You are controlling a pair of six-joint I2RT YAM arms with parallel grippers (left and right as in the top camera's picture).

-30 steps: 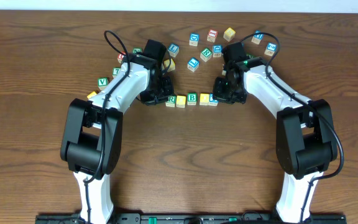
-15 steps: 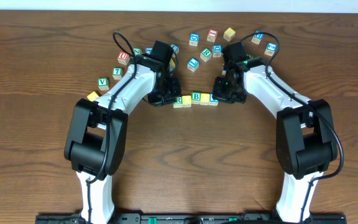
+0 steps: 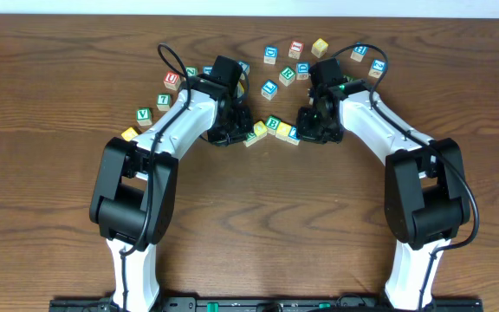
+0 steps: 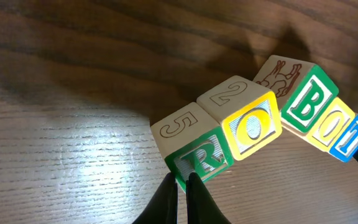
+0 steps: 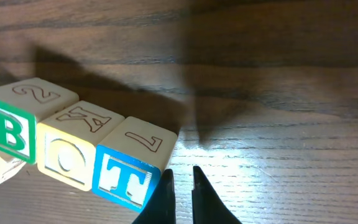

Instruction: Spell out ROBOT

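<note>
Five small wooden letter cubes (image 3: 273,126) in the lettered row, at least fourteen loose cubes (image 3: 270,55) scattered around; two white-and-black robot arms (image 3: 180,121)

The bottom half of the table (image 3: 267,225) is bare wood. At the top middle, loose blocks (image 3: 295,48) crowd together. The block row (image 3: 273,126) fills the gap between the left gripper (image 4: 180,186) and the right gripper (image 5: 182,180)

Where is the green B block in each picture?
Overhead: B block sits in the upper middle of the picture.
Left wrist: B block is at upper right.
Right wrist: B block is at the far left edge.
Landmark: the blue T block sits two blocks to its right in every view.
</note>
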